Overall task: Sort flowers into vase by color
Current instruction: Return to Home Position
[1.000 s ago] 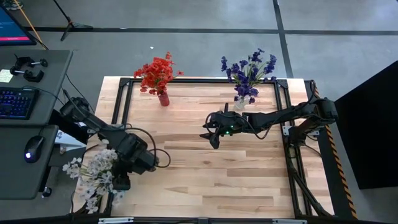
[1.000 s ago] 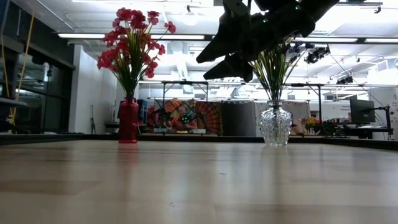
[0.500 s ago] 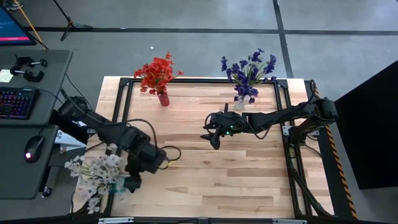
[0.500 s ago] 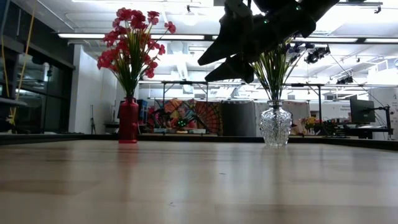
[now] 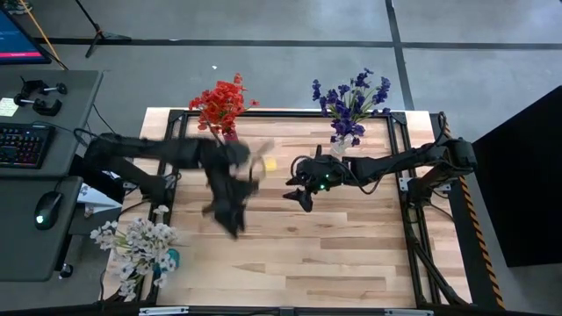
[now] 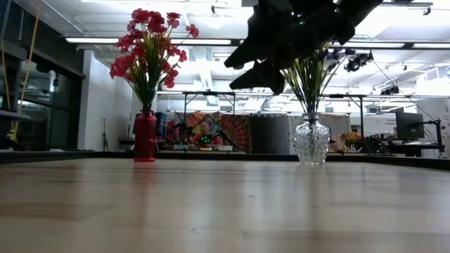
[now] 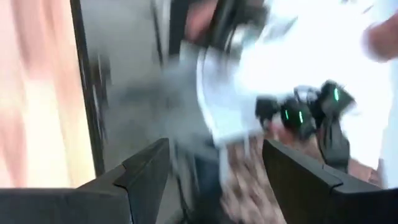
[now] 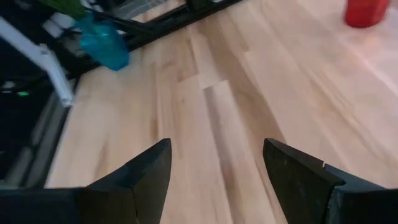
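Note:
Red flowers point(image 5: 221, 104) stand in a red vase point(image 6: 145, 137) at the far left. Purple flowers point(image 5: 351, 98) stand in a glass vase point(image 6: 311, 140) at the far right. White flowers point(image 5: 136, 246) stand in a teal vase point(image 8: 102, 43) at the near left corner. My left gripper point(image 7: 214, 180) is open with nothing between its fingers. In the high view it is a blur over the table's middle left point(image 5: 232, 224). My right gripper point(image 5: 299, 195) hovers open and empty above the table's middle, in front of the glass vase.
A black frame rail point(image 5: 178, 140) runs around the wooden tabletop point(image 5: 334, 254). A desk with a keyboard point(image 5: 26, 145) and a mouse point(image 5: 44, 209) stands left of the table. Bare wood lies between the two arms and toward the near edge.
My left gripper has swung fast from the white flowers at the near left corner, up and toward the table's middle, turning as it went. The white flowers stay in the teal vase, which now shows.

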Robot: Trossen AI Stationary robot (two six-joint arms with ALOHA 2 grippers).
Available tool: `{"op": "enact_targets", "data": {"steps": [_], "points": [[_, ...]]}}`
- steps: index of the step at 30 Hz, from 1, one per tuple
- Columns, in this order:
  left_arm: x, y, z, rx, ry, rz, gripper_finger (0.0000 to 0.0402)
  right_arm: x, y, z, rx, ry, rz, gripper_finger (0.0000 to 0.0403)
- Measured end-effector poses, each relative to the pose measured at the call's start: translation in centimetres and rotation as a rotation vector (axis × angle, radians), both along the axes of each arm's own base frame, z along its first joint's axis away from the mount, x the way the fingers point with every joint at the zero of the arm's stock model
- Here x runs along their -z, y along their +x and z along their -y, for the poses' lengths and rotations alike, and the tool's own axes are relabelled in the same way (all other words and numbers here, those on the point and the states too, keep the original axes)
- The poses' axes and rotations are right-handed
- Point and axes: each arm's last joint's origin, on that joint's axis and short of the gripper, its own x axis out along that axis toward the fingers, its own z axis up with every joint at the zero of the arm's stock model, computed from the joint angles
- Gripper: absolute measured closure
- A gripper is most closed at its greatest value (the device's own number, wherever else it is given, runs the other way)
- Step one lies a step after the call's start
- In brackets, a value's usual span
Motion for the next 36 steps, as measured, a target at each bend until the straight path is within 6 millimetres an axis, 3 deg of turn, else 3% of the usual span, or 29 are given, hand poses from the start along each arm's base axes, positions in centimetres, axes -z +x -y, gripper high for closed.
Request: {"op": "enact_targets", "data": {"steps": [3,6,10,13,17,20,25,28,33,36], "points": [[-4.2,-0.5,-3.4,-0.136,0.066,0.281,0.0159,-0.6,0.0,0.9,-0.017,0.036,0.036,0.0160],[-7.3,-3.3,-6.0,-0.300,0.246,0.532,0.0160,-1.3,-0.3,1.9,-0.012,0.071,0.063,0.0160],[-9.4,-7.8,-8.4,-0.520,0.538,0.740,0.0169,-2.0,-0.7,3.1,0.018,0.110,0.079,0.0160],[-9.1,-10.3,-9.2,-0.642,0.638,0.893,0.0185,-2.3,-0.9,3.9,0.024,0.148,0.088,0.0160],[-4.7,-12.0,-9.3,-0.753,0.575,1.059,0.0217,-3.0,-1.6,4.7,-0.014,0.224,0.094,0.0160],[0.1,-12.7,-9.2,-0.862,0.455,1.158,0.0257,-5.2,-3.0,5.3,-0.005,0.255,0.145,0.0160],[6.0,-14.6,-9.0,-1.045,0.328,1.356,0.0352,-9.0,-6.5,5.2,0.051,0.220,0.214,0.0174],[8.9,-15.2,-9.0,-1.101,0.327,1.357,0.0393,-10.1,-8.6,4.3,0.070,0.210,0.188,0.0222],[11.7,-15.2,-9.1,-1.154,0.406,1.303,0.0397,-10.1,-10.7,2.3,0.084,0.258,0.066,0.0366],[12.7,-15.1,-9.1,-1.142,0.415,1.267,0.0399,-10.0,-11.2,1.2,0.071,0.305,0.019,0.0386]]}}
